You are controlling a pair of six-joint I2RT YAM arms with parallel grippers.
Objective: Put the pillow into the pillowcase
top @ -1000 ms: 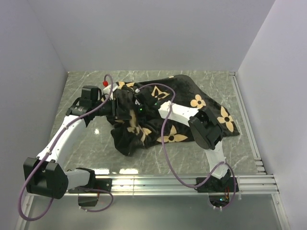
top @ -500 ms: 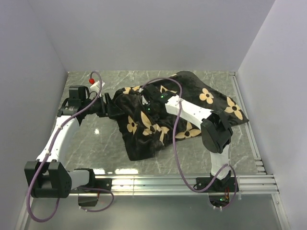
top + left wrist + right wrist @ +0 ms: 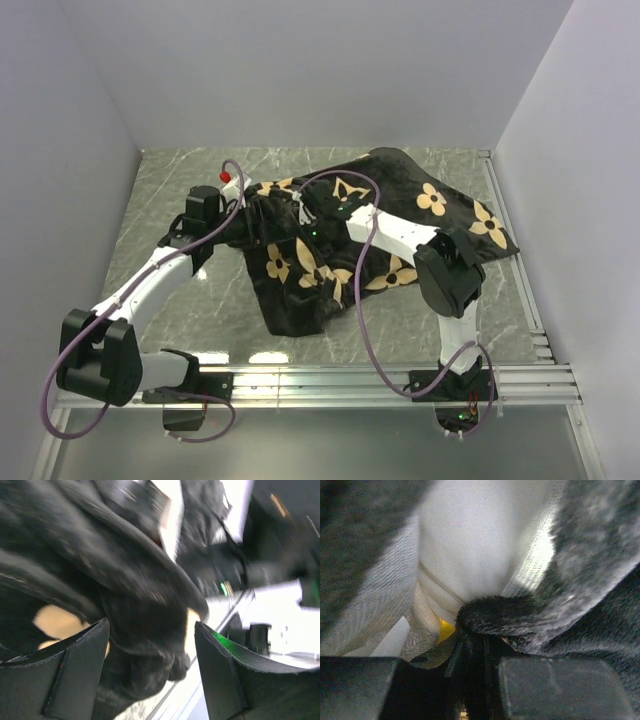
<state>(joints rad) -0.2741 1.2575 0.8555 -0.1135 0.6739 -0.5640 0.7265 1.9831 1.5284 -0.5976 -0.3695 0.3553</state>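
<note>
The pillowcase (image 3: 400,225), rumpled black velvet with tan flowers, lies mid-frame on the marbled counter (image 3: 430,335). Between its folds shows the pillow (image 3: 480,540), white, woven and yellow-edged. My left claw (image 3: 151,630) gapes released; my right claw (image 3: 475,652) pinches a velvet fold.

I'm watching the black velvety pillowcase with tan flowers (image 3: 400,190) lying rumpled across the middle of the grey marbled table (image 3: 160,180). The soft white pillow (image 3: 475,540), yellow at its edge, is sitting inside its opening.
</note>
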